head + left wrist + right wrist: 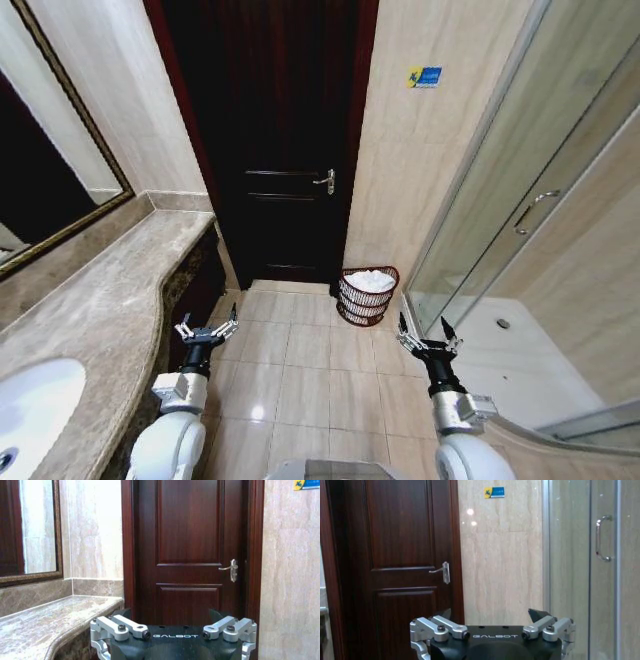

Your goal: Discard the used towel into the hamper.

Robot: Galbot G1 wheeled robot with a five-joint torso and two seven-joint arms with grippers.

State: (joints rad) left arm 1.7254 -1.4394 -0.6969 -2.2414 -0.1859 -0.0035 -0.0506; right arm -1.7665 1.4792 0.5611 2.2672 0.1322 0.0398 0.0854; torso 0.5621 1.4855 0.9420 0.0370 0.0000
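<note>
The hamper (360,306), a small round dark reddish-brown basket of thin bars, stands on the tiled floor against the wall, just right of the door. A white towel (370,281) lies bunched inside it, filling the top. My left gripper (207,326) hangs low beside the counter front, open, with nothing between its fingers. My right gripper (424,331) is open and holds nothing, hovering over the floor a short way in front of the hamper and to its right. In the wrist views the left gripper (170,615) and right gripper (490,614) both point towards the door wall.
A marble counter (95,305) with a white sink (35,400) runs along the left under a framed mirror (40,190). A dark wooden door (280,150) stands shut ahead. The glass shower enclosure (520,220) closes off the right. Tiled floor (310,370) lies between.
</note>
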